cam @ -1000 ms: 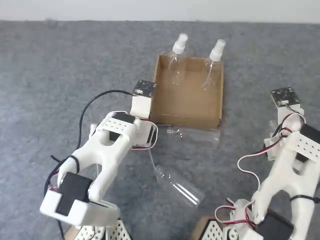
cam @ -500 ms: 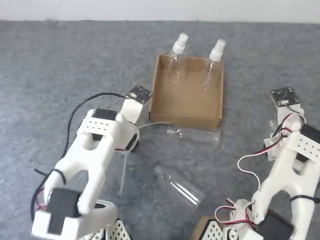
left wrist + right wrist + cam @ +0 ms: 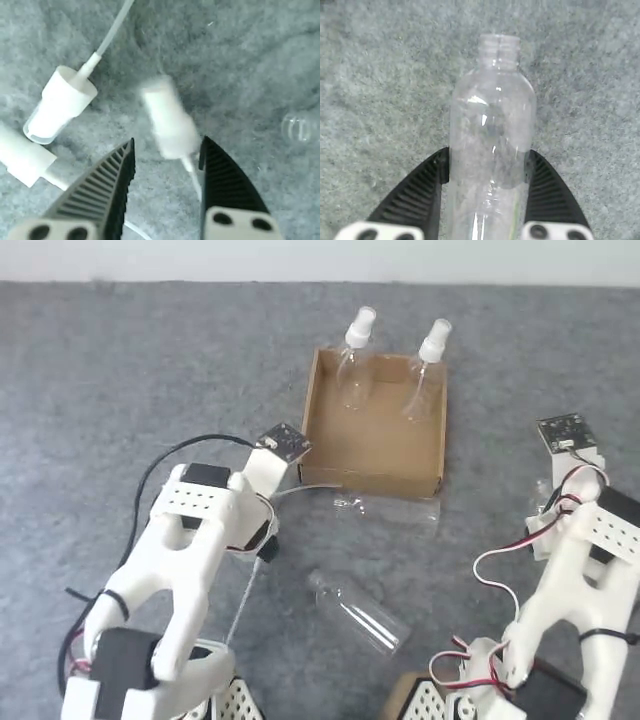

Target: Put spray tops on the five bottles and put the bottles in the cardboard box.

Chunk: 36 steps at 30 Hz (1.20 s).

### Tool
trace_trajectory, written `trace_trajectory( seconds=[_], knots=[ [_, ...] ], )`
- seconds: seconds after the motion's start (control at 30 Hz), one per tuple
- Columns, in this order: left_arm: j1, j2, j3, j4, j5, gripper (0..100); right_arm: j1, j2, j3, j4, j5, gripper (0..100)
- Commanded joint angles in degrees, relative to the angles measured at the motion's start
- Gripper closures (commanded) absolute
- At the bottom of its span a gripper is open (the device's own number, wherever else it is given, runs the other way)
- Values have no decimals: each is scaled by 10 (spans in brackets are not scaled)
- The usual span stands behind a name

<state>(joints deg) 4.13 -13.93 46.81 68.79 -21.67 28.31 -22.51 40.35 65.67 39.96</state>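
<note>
High view: nearest the table's (image 3: pixel 120 390) front edge, between the two arms, an uncapped bottle (image 3: pixel 356 613) lies on its side, neck turned toward the left arm. A thin dip tube (image 3: pixel 243 598) lies on the table just left of it, running out from under that arm.

In the left wrist view the left gripper (image 3: pixel 166 145) hangs over the table left of centre with its jaws wide apart. A blurred spray top (image 3: pixel 169 122) sits between the jaw tips; whether it touches either jaw cannot be told. A second spray top (image 3: pixel 60 102) lies beside it, and a third spray top (image 3: pixel 22 160) is at the picture's edge.

Near the table's right edge, the right gripper (image 3: pixel 487 152) is closed on a held bottle (image 3: pixel 492 115), one jaw pressed on each side of its clear body, its open neck pointing away from the wrist.

Farther back, a fourth bottle (image 3: pixel 386 508) lies along the near wall of the cardboard box (image 3: pixel 310 420), just outside it. Inside the box, two capped bottles (image 3: pixel 352 365) (image 3: pixel 425 375) lean on its far wall.
</note>
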Motion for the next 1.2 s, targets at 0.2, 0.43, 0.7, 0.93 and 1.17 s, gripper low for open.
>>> trace_trajectory(
  seconds=[0.2,0.43,0.7,0.93,1.17],
  knots=[
    [5,-20,-65,-51,100,798,-4,-2,-5,-3,5,885],
    [56,23,-28,-129,120,815,-6,-2,-5,-3,4,885],
    [57,149,-59,-133,127,844,-2,-7,-5,13,7,885],
    [60,136,-53,-125,127,899,-5,-6,-5,13,7,885],
    [59,136,-47,-105,127,920,-6,-4,-5,13,7,885]
  ],
)
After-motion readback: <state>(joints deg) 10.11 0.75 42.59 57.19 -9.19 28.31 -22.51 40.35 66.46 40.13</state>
